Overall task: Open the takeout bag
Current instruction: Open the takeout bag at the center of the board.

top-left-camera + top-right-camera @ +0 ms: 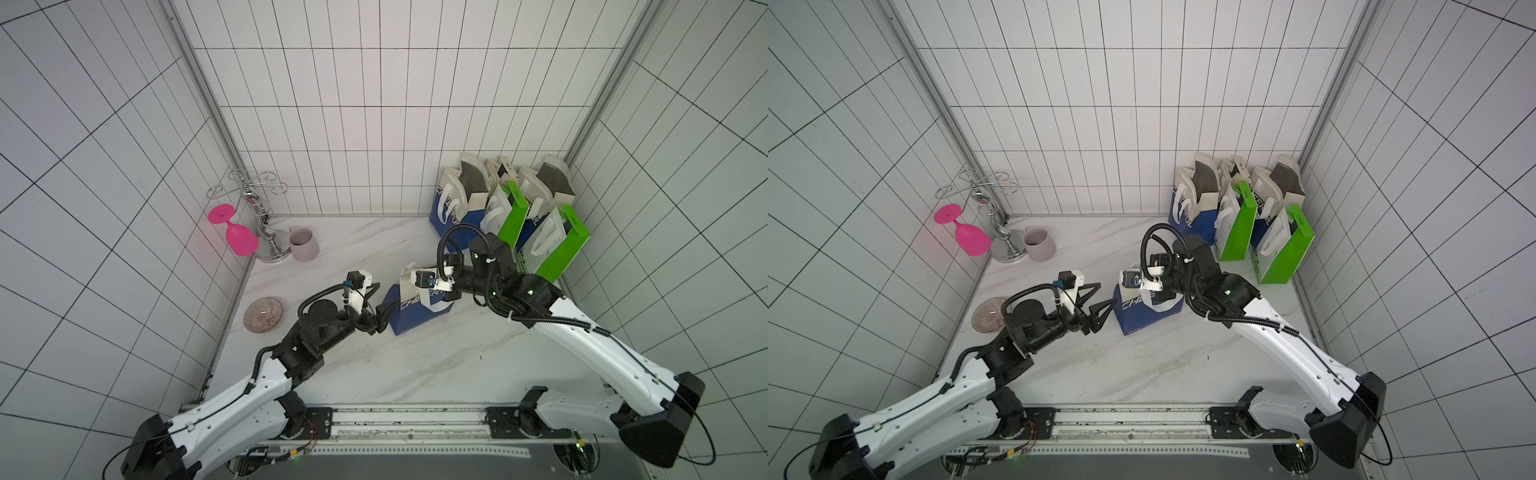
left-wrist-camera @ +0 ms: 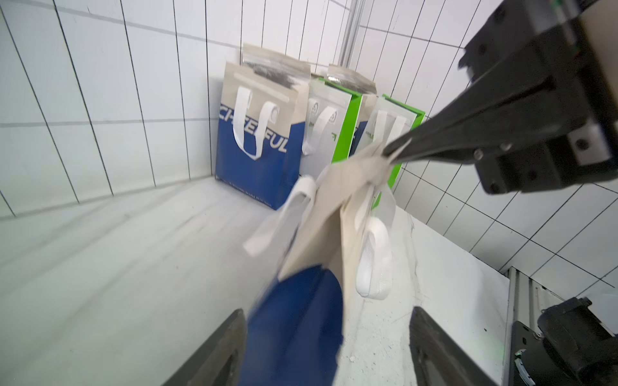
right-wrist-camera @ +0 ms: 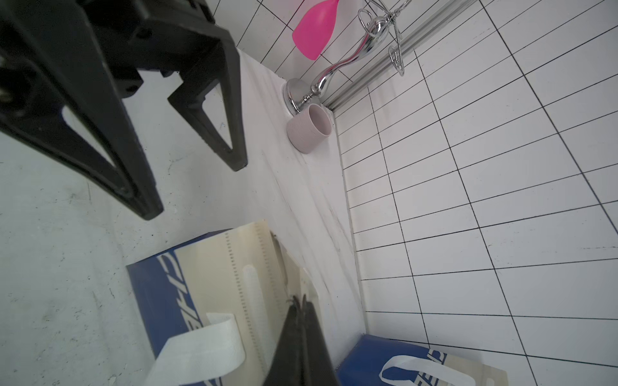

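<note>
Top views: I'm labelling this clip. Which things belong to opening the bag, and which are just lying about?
In the job: bag, right gripper pinching its top edge, left gripper open near it.
Lying about: corner bags, mug, pink glass, rack, bowl.

Marble table: takeout bag, mug, bowl

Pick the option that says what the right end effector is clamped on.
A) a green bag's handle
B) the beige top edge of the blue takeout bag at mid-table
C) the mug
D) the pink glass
B: in the right wrist view the right end effector is shut on the beige top edge of the takeout bag, and the left wrist view shows the same pinch.
</note>
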Available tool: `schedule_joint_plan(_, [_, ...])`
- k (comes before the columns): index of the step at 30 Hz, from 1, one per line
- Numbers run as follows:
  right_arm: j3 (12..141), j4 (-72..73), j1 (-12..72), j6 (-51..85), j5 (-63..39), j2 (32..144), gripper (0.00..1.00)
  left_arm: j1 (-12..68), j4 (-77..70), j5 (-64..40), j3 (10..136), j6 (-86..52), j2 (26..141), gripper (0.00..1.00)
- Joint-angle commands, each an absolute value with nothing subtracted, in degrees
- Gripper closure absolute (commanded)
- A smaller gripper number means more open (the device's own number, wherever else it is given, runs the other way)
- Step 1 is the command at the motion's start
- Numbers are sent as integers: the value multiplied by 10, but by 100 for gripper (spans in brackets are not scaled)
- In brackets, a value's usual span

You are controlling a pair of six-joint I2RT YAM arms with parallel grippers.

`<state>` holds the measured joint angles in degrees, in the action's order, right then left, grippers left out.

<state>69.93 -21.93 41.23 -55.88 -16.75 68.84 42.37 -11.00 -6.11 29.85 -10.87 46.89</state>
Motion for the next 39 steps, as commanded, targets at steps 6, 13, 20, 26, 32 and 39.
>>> schedule_joint_plan(6, [675, -192, 407, -501, -220, 682, 100, 423, -146, -104, 351, -19, 523, 20])
schedule_joint_plan(13, [677, -205, 406, -497, -225, 684, 100, 424, -182, -147, 350, 18, 558, 19])
schedule_joint_plan(20, [683, -212, 406, -492, -235, 692, 100, 423, -202, -133, 375, 59, 608, 29])
schedule_joint_plan(26, [683, -225, 406, -498, -236, 693, 100, 415, -203, -109, 392, 83, 636, 43])
schedule_joint_plan(32, [683, -225, 406, -499, -230, 698, 100, 414, -216, -133, 392, 97, 638, 61])
schedule_joint_plan(39, [683, -223, 406, -493, -226, 703, 100, 414, -230, -142, 386, 95, 634, 100])
